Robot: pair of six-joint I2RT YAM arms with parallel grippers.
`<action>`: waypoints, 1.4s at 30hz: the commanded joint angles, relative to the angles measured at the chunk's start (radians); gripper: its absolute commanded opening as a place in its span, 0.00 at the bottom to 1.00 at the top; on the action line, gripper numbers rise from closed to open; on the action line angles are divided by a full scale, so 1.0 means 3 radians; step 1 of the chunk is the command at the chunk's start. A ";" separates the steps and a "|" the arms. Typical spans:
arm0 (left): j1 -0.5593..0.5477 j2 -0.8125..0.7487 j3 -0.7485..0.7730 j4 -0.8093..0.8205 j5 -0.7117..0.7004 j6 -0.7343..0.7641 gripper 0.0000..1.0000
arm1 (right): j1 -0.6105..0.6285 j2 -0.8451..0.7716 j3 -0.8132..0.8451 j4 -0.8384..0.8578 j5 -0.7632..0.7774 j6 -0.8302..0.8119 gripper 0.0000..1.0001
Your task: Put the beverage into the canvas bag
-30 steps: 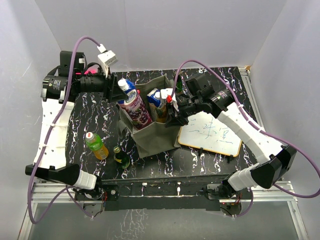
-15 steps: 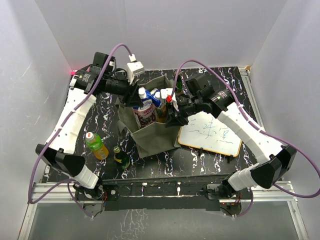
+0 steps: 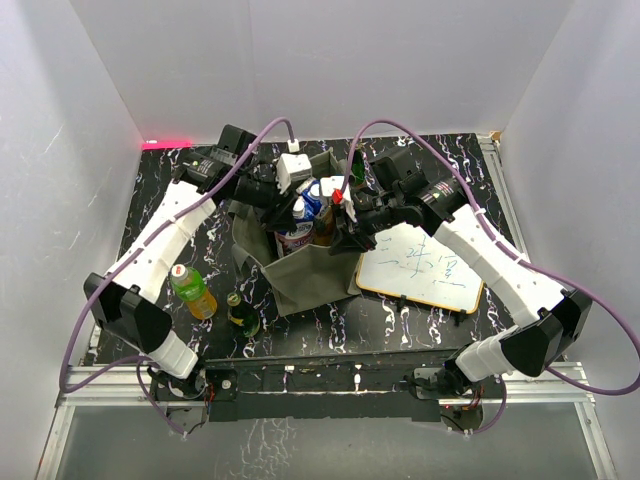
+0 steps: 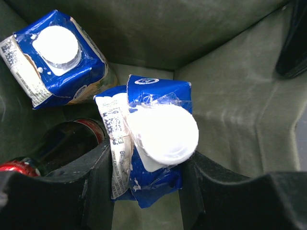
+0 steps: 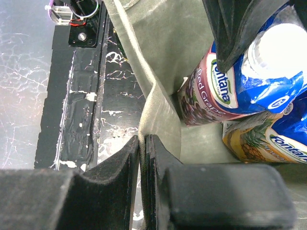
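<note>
The olive-grey canvas bag (image 3: 312,272) stands open mid-table. My left gripper (image 3: 296,214) is inside its mouth, shut on a blue-topped red grape juice carton (image 3: 297,232) with a white cap. In the left wrist view the gripper (image 4: 146,165) holds that carton (image 4: 158,98) by its sides, above the bag's floor (image 4: 230,100). A second blue carton (image 4: 60,62) and a dark bottle with a red cap (image 4: 67,143) stand in the bag. My right gripper (image 5: 142,143) is shut on the bag's rim (image 5: 160,112) and holds it open; it also shows in the top view (image 3: 345,232).
A green tea bottle (image 3: 192,290) and a small dark green bottle (image 3: 241,315) stand on the table left of the bag. A framed whiteboard (image 3: 420,265) lies to its right. A pineapple carton (image 5: 259,141) sits in the bag beside the grape carton (image 5: 206,91).
My left arm has swung right with the carton, from beside the bag's left wall to over its mouth and down inside. The right gripper has not moved.
</note>
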 commanded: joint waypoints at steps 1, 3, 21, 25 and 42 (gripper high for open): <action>-0.0006 -0.0355 -0.0015 0.0376 0.0136 0.0233 0.00 | 0.0022 -0.0013 0.0029 0.0059 -0.0049 0.0051 0.14; -0.0006 -0.0379 -0.0077 0.0419 0.0053 0.0280 0.00 | 0.0020 -0.0018 0.0029 0.0059 -0.0039 0.0052 0.14; -0.0008 -0.0519 -0.0839 0.0796 -0.0034 0.0452 0.09 | 0.0024 -0.0070 -0.0062 0.0097 -0.0016 0.0061 0.16; -0.0006 -0.0564 -0.1013 0.0887 -0.0099 0.0488 0.12 | 0.0023 -0.0070 -0.0078 0.0105 -0.0017 0.0058 0.16; -0.0008 -0.0600 -0.1267 0.0981 -0.0342 0.0530 0.51 | 0.0023 -0.0032 -0.0063 0.0081 0.0014 0.0031 0.18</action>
